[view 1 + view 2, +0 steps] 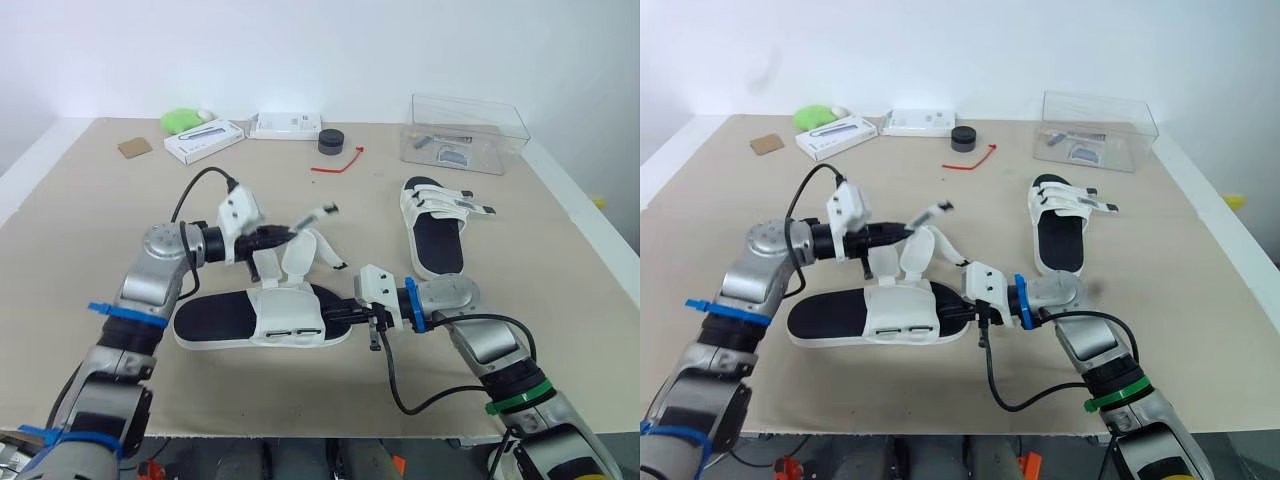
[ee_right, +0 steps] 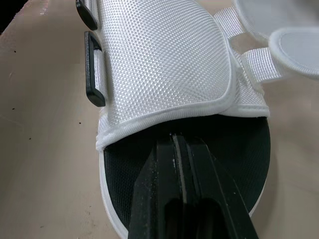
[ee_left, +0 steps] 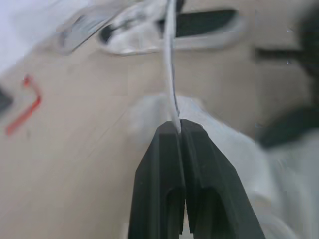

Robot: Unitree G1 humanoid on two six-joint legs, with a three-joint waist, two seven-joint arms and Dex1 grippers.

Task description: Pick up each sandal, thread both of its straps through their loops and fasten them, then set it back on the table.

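At front middle of the table [image 1: 90, 230]: near sandal [image 1: 262, 318] flat on its sole, toe end toward the robot's right, both straps undone. Just above it, left gripper [image 1: 290, 232] pinched tight on one strap [image 1: 318, 213], strap end raised and pointing away from the robot. At the toe end, right gripper [image 1: 345, 313] closed, fingertips resting on the insole. Farther back on the right, second sandal [image 1: 432, 225] lying alone, well apart from both grippers. Along the far edge: clear box [image 1: 467, 133], red tie [image 1: 337, 164], black disc [image 1: 331, 140], two white boxes [image 1: 204, 140].
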